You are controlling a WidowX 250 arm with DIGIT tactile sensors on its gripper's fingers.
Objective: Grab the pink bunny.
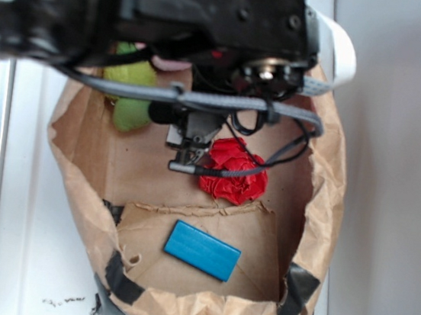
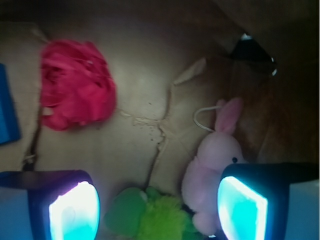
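**Pink bunny lies beside the right-hand finger in the wrist view, gripper spread and empty**

The pink bunny (image 2: 212, 165) is a small pale-pink plush with a rounded body, a dark bead eye and a long, deeper-pink ear pointing up. A thin white string loop (image 2: 204, 117) curls off beside the ear. It lies on the brown paper floor of the bag (image 1: 330, 187), near the bag's shadowed wall. In the wrist view its lower body touches the lime-green plush toy (image 2: 155, 217), and the inner edge of one glowing fingertip (image 2: 242, 207) overlaps its flank. The other fingertip sits well apart, over bare paper. The gripper (image 2: 157, 210) is spread wide and grasps nothing. The red paper ball (image 2: 75, 85) rests well apart from the bunny, with the blue block (image 1: 202, 249) at the frame edge beyond it. In the exterior view the arm hides nearly all of the bunny.
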